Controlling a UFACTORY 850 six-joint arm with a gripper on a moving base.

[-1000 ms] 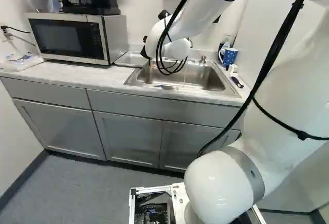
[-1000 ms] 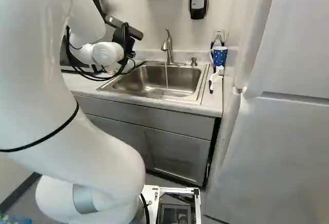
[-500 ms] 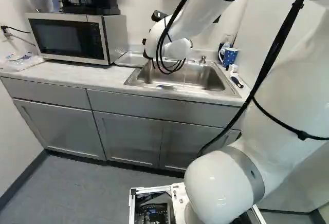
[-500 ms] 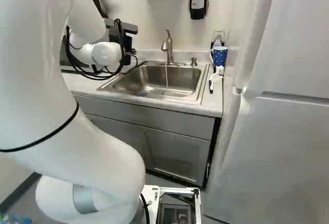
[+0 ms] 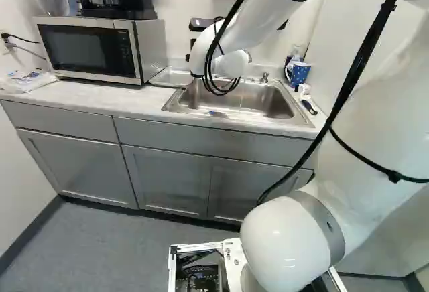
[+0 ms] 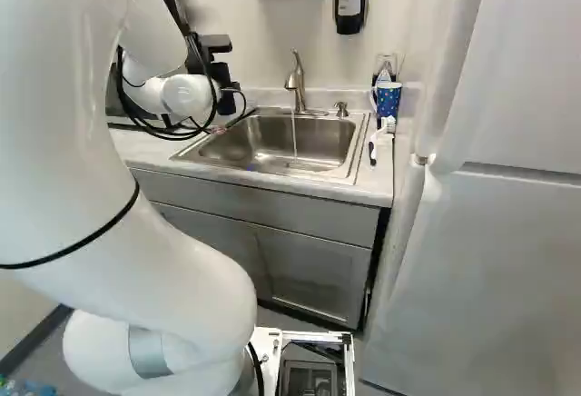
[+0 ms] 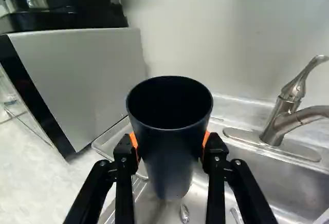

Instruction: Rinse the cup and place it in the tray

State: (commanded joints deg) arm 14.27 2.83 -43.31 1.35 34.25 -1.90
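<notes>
Gripper (image 7: 169,143) clamps dark tumbler (image 7: 168,154) from both sides, over sink (image 7: 280,175) edge near tray (image 7: 106,141). Likely light, fairly stiff, slippery if wet; best hold is opposite sides below the rim, moderate squeeze.

A: Tapered round navy cup (image 7: 169,162), unpatterned, near-black inside. Any dots?
B: Cylindrical blue mug (image 6: 388,101) with handle: pale dots all over.
A: Boxy silver metal microwave (image 5: 136,51)?
B: Black door (image 5: 84,49). Flat-panelled cabinets (image 5: 167,179), plain grey. Flat off-white countertop (image 5: 80,96), faint grey mottling.
</notes>
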